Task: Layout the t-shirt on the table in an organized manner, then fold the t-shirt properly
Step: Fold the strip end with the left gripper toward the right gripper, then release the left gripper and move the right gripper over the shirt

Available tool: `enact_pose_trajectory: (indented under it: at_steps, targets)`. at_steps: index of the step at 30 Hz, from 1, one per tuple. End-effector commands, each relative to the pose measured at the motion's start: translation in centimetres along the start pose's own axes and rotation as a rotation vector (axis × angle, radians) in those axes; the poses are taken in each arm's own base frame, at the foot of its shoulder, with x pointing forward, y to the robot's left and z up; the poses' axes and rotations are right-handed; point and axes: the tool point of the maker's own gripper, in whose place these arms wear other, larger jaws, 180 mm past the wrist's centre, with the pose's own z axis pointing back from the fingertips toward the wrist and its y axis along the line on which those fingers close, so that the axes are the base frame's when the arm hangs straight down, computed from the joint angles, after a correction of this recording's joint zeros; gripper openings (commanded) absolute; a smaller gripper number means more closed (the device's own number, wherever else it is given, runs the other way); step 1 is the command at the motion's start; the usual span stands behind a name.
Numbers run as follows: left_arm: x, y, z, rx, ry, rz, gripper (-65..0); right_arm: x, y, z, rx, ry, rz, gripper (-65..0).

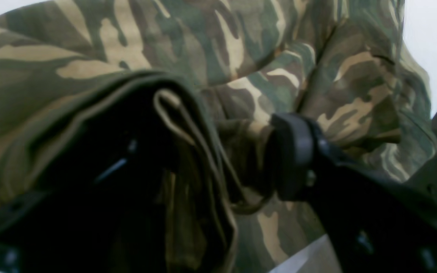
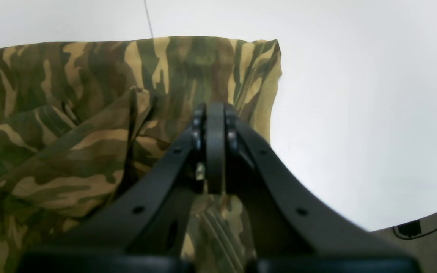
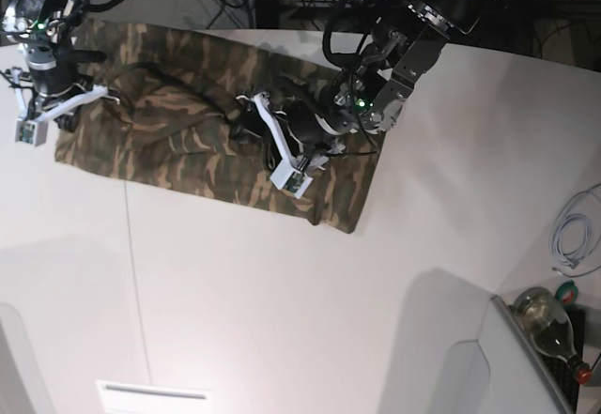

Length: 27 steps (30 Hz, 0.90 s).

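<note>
Nearest the base camera the white table (image 3: pixel 282 311) lies bare, crossed by one thin dark seam. Farther back the camouflage t-shirt (image 3: pixel 188 142) lies spread in a long strip across the table, rumpled in the middle.

The left gripper (image 1: pixel 241 151) sits low over the shirt's middle with its jaws apart. A folded hem drapes over one finger (image 1: pixel 292 155), but whether any cloth is pinched I cannot tell.

At the far end of the shirt, the right gripper (image 2: pixel 214 151) has its jaws pressed together above the edge of the cloth. Nothing shows between them.

The shirt looks light, limp and thin. It will likely sag and bunch wherever it is lifted, and drag rather than slide cleanly. Hemmed edges and corners seem the safest places to pinch, since they are doubled.
</note>
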Motion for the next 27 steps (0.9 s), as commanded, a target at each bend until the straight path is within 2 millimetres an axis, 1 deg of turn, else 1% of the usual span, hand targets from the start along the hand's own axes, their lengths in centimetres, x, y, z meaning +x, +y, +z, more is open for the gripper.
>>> enact_pose_trajectory:
  at_steps: [1, 3, 5, 8, 10, 12, 14, 24, 27]
  targets:
    - [1.9, -0.7, 0.1, -0.024, -0.054, -0.008, -20.4, 1.2, -0.1, 0.2, 0.001, -0.045, 0.003, -64.2]
    - [2.0, -0.8, 0.1, -0.027, -0.058, -0.007, -18.9, 1.2, -0.1, 0.2, 0.001, -0.045, 0.003, -64.2]
    - [2.1, -1.0, 0.1, -0.032, -0.060, -0.004, -19.1, 1.2, 0.0, 0.2, 0.004, -0.045, 0.003, -64.2]
    - [2.3, -3.2, -0.6, -0.081, -0.051, -0.049, -19.9, 1.2, 0.2, 0.2, 0.007, -0.046, 0.004, -64.2]
    - [1.8, -5.0, -1.1, -0.123, -0.025, -0.098, -19.9, 1.3, 0.2, 0.2, 0.007, -0.048, 0.005, -64.2]
    - [1.6, -6.0, -1.3, -0.147, -0.014, -0.123, -20.1, 1.3, 0.2, 0.2, 0.007, -0.048, 0.005, -64.2]
    - [1.5, -6.4, -1.4, -0.155, -0.010, -0.135, -20.1, 1.3, 0.2, 0.2, 0.007, -0.048, 0.005, -64.2]
    - [1.8, -6.7, -1.2, -0.163, -0.020, -0.137, -20.2, 1.3, 0.2, 0.2, 0.008, -0.047, 0.003, -64.2]
    - [3.1, -7.7, -0.4, -0.186, -0.061, -0.154, -20.4, 1.3, 0.3, 0.2, 0.009, -0.047, 0.004, -64.2]
